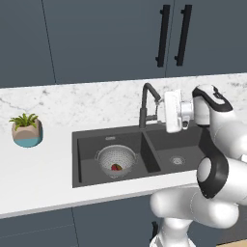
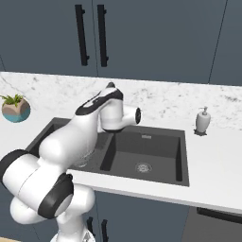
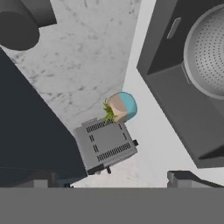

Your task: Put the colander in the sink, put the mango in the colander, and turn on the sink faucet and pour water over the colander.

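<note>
Colander (image 1: 116, 159) sits in the left basin of the sink (image 1: 87, 159) with the mango (image 1: 116, 167) inside it. Gripper (image 1: 159, 112) hovers beside the faucet (image 1: 146, 99), fingers spread apart and holding nothing; potted plant (image 1: 27, 130) stands far left on the counter (image 1: 38, 173)

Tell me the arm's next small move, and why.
Probably bring the open pincer onto the faucet lever. The mango already lies in the colander in the sink, and no water runs yet.
</note>
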{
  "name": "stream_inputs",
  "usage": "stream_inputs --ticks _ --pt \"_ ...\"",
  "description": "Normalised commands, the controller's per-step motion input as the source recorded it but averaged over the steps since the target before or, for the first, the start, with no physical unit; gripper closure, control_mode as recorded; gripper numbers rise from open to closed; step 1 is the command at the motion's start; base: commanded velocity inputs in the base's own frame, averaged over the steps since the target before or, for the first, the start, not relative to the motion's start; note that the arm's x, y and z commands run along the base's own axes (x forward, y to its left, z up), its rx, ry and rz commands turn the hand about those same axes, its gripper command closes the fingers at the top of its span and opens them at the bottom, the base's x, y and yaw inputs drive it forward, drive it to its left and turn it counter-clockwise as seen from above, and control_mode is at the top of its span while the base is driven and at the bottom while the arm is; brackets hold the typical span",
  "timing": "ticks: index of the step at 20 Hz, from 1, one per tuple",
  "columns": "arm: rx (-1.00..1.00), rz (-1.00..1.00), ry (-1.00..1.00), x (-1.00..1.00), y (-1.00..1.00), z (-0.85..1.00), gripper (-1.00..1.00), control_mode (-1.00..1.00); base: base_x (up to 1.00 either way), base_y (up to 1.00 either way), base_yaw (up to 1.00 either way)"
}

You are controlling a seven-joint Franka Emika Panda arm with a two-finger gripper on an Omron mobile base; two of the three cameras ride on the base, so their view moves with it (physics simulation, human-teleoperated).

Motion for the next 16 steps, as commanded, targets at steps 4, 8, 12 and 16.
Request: stream_inputs --ticks 4,8,12,16 --pt "0.03 0.00 0.00 0.10 -0.27 -0.06 -1.00 -1.00 0.00 0.00 0.00" --pt "0.07 0.00 0.00 0.18 -0.32 -0.06 -1.00 -1.00 0.00 0.00 0.00" --pt "0.05 0.00 0.00 0.31 -0.26 -0.04 -1.00 -1.00 0.00 0.00 0.00" --pt "0.05 0.00 0.00 0.26 0.00 -0.19 -1.00 -1.00 0.00 0.00 0.00"
